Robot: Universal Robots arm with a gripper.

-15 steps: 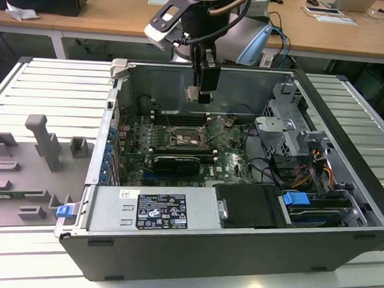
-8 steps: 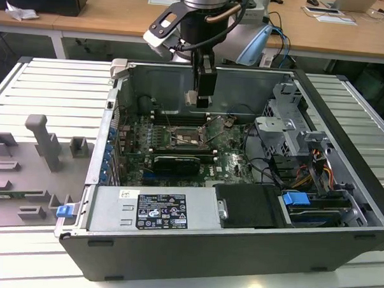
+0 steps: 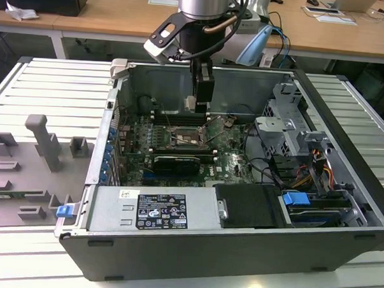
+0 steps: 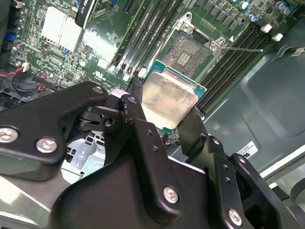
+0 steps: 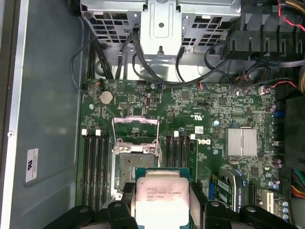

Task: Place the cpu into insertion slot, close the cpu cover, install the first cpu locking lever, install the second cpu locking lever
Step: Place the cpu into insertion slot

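The gripper (image 4: 167, 107) is clamped on the chip (image 5: 159, 200) by its edges. In the exterior view it hangs at about twelve o'clock from the bare socket (image 3: 187, 136). The cover (image 5: 136, 120) stands open.

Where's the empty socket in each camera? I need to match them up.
Exterior view: socket in the middle of the green board.
Second wrist view: socket just beyond the held chip.
First wrist view: socket between chip and raised cover.
Shared landmark: memory slots on both sides.
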